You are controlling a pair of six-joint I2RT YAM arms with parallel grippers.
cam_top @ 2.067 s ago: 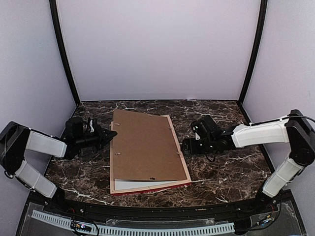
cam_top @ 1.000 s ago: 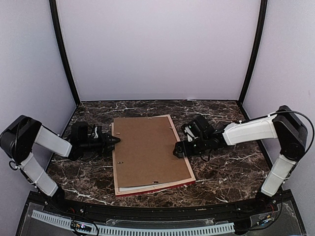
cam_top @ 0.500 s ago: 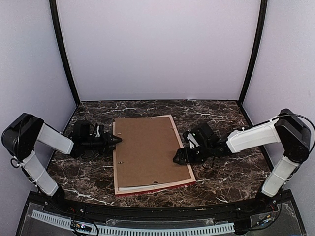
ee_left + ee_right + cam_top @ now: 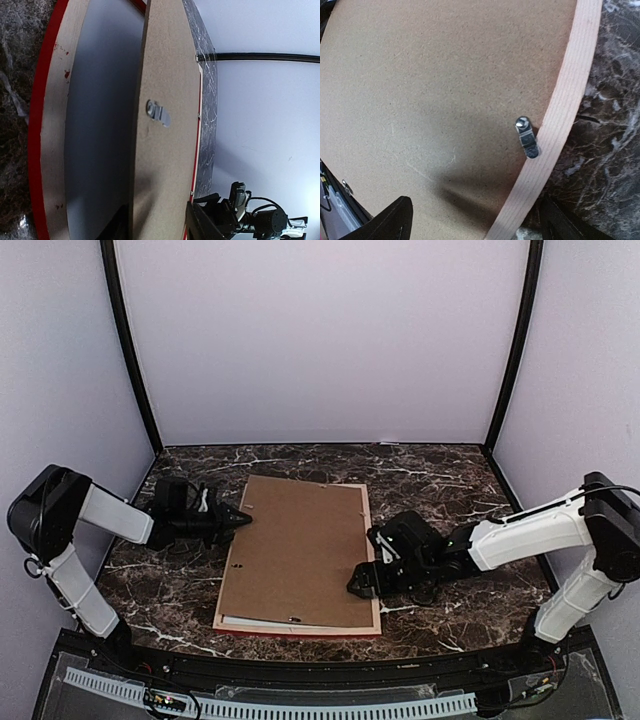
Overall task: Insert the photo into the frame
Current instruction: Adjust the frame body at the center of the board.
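Note:
The frame point(image 4: 366, 508) lies back up on the marble table, pale wood rails up and its red front showing at the near edge. A plain brown backing board point(image 4: 300, 550) lies on it. In the left wrist view the board point(image 4: 170, 75) is raised at its left edge. My left gripper point(image 4: 240, 520) point(image 4: 157, 210) is partly open at that edge, one finger under and one over. Beneath the board a pale sheet point(image 4: 100, 125) shows, the photo's white back; its picture side is hidden. My right gripper point(image 4: 360, 580) point(image 4: 477, 215) stands open over the frame's right rail point(image 4: 570, 85).
A small metal turn clip point(image 4: 526, 136) sits at the board's right edge and another point(image 4: 158, 113) near its left edge. Black corner posts and pale walls close in the table point(image 4: 450, 480) on three sides. Bare marble lies to either side of the frame.
The frame and board have turned clockwise, the near end swinging left. My right gripper has slid nearer along the right rail. My left gripper has shifted slightly right, still at the board's left edge.

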